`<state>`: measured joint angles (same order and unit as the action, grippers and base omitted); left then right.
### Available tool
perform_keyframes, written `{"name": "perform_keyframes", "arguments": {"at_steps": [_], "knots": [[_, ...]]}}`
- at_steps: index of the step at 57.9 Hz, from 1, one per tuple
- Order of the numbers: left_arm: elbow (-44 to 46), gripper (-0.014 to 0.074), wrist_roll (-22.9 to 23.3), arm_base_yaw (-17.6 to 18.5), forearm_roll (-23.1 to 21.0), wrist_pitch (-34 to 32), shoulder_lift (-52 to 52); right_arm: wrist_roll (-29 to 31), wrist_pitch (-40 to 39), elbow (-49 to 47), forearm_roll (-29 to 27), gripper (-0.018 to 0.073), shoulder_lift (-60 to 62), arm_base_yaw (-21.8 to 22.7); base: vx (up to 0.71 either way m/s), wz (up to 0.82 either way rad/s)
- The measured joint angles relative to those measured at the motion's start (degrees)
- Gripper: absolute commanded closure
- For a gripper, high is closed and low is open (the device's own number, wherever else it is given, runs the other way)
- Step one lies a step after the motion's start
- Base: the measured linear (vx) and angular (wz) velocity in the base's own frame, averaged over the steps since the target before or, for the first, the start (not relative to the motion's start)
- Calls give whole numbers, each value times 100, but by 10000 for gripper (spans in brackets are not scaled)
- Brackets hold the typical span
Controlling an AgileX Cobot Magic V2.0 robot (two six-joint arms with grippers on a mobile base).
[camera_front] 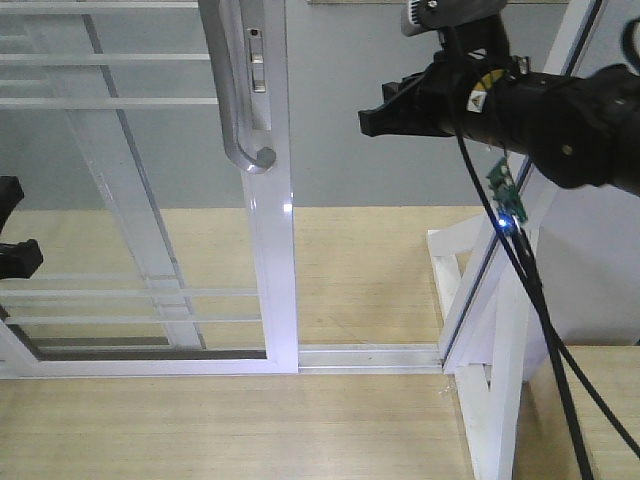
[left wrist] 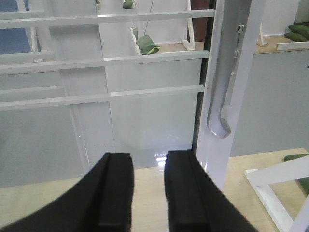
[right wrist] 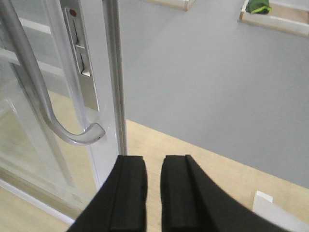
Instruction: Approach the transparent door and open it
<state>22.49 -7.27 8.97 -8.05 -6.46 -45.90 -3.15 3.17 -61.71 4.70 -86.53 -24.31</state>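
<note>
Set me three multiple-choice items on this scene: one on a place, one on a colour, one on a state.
1. Where on the transparent door does the handle sit?
A. bottom rail
B. right upright
C. a horizontal bar

2. What colour is the door's frame?
A. white
B. black
C. red

3. What does the right pincer hold?
A. the handle
B. a cloth
C. nothing

Key:
1 B: the front view shows it running down that upright.
2 A: every rail and upright is white.
3 C: the right wrist view shows only floor in its gap, with the handle off to one side.
</note>
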Motion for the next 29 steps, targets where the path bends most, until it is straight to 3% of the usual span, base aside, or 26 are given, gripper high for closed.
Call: {"name": "perform_keyframes", "arguments": {"at_steps": [8, 18, 29], "knots": [[0, 227, 0, 0, 0, -308, -235, 0, -4, 919, 0, 410, 994, 0, 0, 0], [0, 152, 0, 0, -2, -549, -575, -97, 858, 1764, -7, 377, 1945, 0, 0, 0], [161, 144, 71, 5, -14, -980, -1104, -410, 1469, 2463, -9, 323, 2981, 0, 0, 0]]}}
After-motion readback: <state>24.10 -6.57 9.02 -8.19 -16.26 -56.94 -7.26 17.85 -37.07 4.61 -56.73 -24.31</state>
